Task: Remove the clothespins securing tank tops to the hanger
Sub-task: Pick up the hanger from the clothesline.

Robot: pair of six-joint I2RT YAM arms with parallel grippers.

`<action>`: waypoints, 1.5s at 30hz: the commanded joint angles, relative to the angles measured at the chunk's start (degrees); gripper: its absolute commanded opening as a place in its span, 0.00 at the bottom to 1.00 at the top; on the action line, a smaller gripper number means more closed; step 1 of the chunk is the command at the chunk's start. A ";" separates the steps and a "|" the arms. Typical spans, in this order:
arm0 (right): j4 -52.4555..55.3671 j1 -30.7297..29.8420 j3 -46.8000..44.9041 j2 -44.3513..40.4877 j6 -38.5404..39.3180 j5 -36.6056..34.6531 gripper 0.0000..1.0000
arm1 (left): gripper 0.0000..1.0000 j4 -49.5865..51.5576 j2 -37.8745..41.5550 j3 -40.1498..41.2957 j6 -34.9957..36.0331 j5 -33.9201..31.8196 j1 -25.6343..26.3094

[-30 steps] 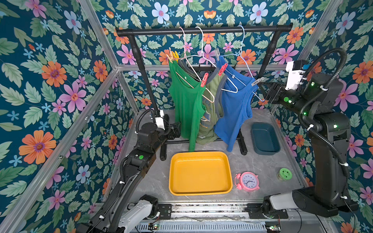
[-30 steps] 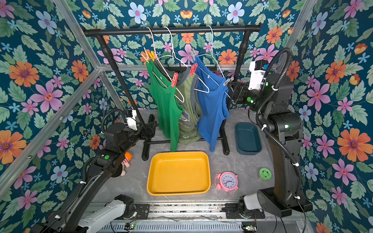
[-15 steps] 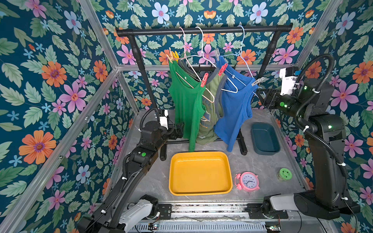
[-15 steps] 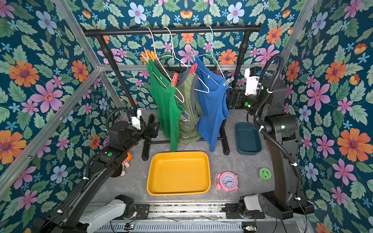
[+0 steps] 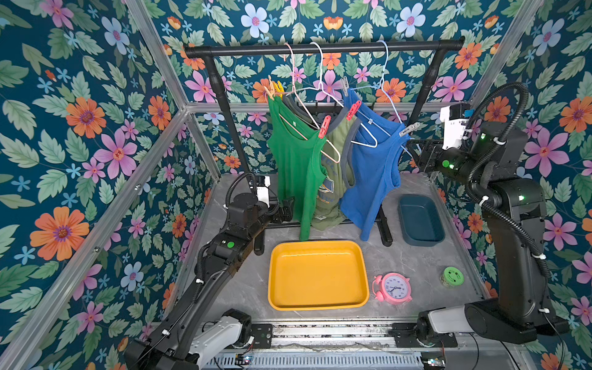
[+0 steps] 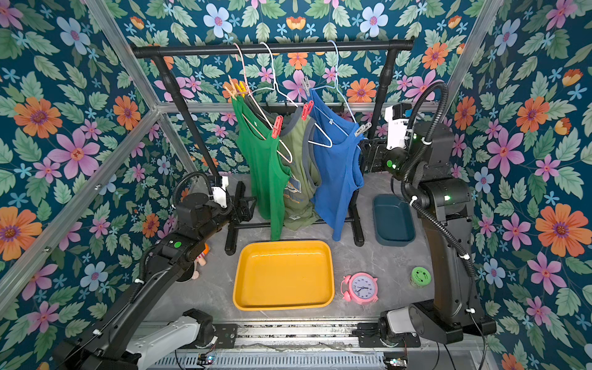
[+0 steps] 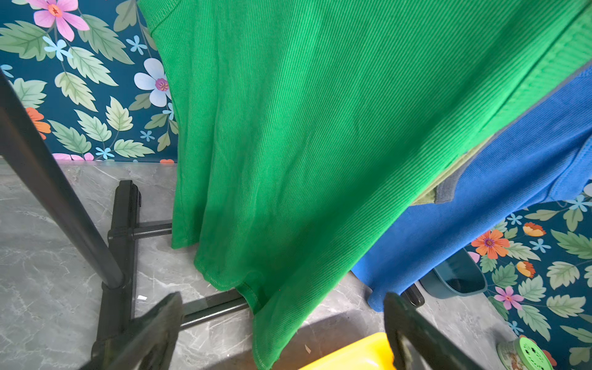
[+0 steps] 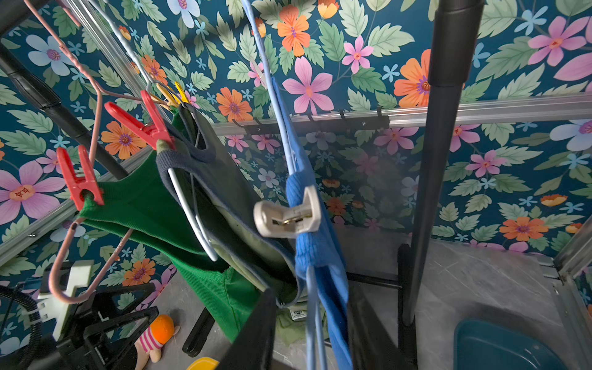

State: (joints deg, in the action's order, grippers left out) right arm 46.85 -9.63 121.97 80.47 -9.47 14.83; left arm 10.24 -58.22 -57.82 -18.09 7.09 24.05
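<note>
1. Between the fingers of the right gripper run a strap of the blue tank top and the wire of the pale blue hanger. The jaws have narrowed over the last second, yet they stand apart and clamp nothing.
2. Just above that gripper, the pale grey clothespin pins the strap to the hanger's shoulder. The arm has barely moved over the last second and sits just under it, so this peg looks like the first target.
3. As the gripper sits now, closing fully would likely pinch only cloth and wire. My judgement is that it needs a short lift, so the fingers straddle the peg's handles and squeeze them.
4. Farther out from the right gripper are a red clothespin on the olive tank top and a second red clothespin on the green tank top.
5. Farthest from it are another pale grey clothespin, a yellow clothespin and a peach clothespin, up at the far shoulders. All six sit where they did a second ago, so no peg is off yet.
6. Across the rack, the left gripper is spread wide and empty. It has edged slightly closer to the green top's hem, which hangs just ahead of it, well below every peg.
7. Below and beside the left gripper, the yellow tray holds no pegs.
</note>
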 commanded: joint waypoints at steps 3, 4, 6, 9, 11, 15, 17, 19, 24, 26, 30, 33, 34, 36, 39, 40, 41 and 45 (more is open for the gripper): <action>0.30 -0.06 0.46 0.62 1.30 0.38 0.32 | 1.00 -0.48 0.20 0.18 -0.26 -0.40 0.30; 0.51 -0.04 0.76 0.83 1.39 0.38 0.29 | 1.00 -0.48 0.21 0.17 -0.28 -0.41 0.40; 1.06 -0.04 1.44 1.25 1.61 0.38 0.25 | 1.00 -0.48 0.52 0.32 -0.44 -0.41 0.42; 1.39 -0.02 1.62 1.45 2.02 0.12 0.22 | 1.00 -0.48 0.84 0.17 -0.38 -0.52 0.55; 1.31 -0.04 1.61 1.28 2.22 -0.36 0.20 | 1.00 -0.48 0.96 -0.13 -0.28 -0.51 0.56; 1.23 -0.02 1.73 1.18 2.57 -0.60 0.14 | 0.99 -0.48 1.09 -0.92 -0.20 -0.16 0.73; 0.96 -0.02 1.81 1.12 2.87 -0.68 0.05 | 1.00 -0.48 0.96 -1.56 0.04 0.33 0.74; 0.87 0.02 1.96 1.23 3.06 -0.79 0.03 | 1.00 -0.44 0.87 -2.09 0.30 0.88 0.88; -0.21 -0.06 1.91 1.36 3.50 -1.15 0.00 | 1.00 -0.40 0.76 -2.46 0.31 1.17 1.00; -1.36 -0.03 1.34 1.21 3.74 -1.25 0.00 | 1.00 -0.22 0.87 -2.45 0.20 1.22 1.08; -4.17 -0.03 0.47 0.92 3.78 -0.69 0.00 | 1.00 -0.17 1.44 -2.38 0.16 0.91 1.18; -7.28 0.00 -0.28 0.41 2.94 -0.86 0.00 | 1.00 -0.16 1.42 -2.64 0.40 1.05 1.18; -8.19 -0.05 -0.53 0.18 2.55 -0.94 0.00 | 1.00 -0.16 1.27 -2.78 0.66 1.68 1.20; -9.93 -0.02 -0.75 -0.09 2.04 -0.95 0.00 | 0.99 -0.09 1.07 -3.10 0.94 3.15 1.26; -11.13 0.02 0.54 0.13 1.58 -0.86 0.00 | 0.99 0.04 1.08 -3.44 0.76 3.11 1.39; -11.07 0.01 1.39 0.41 1.48 -0.69 0.00 | 0.99 0.11 1.25 -3.66 0.85 2.95 1.43; -10.98 -0.04 2.31 0.77 1.43 -0.68 0.00 | 0.99 0.13 1.48 -3.78 0.82 2.76 1.43; -11.00 0.04 4.85 2.18 1.39 -0.65 0.00 | 1.00 0.61 1.88 -4.73 1.34 2.58 1.52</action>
State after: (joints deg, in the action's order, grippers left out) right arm 40.36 -9.58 125.62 82.02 -7.22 14.57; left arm 10.74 -56.62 -61.87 -17.65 9.52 25.50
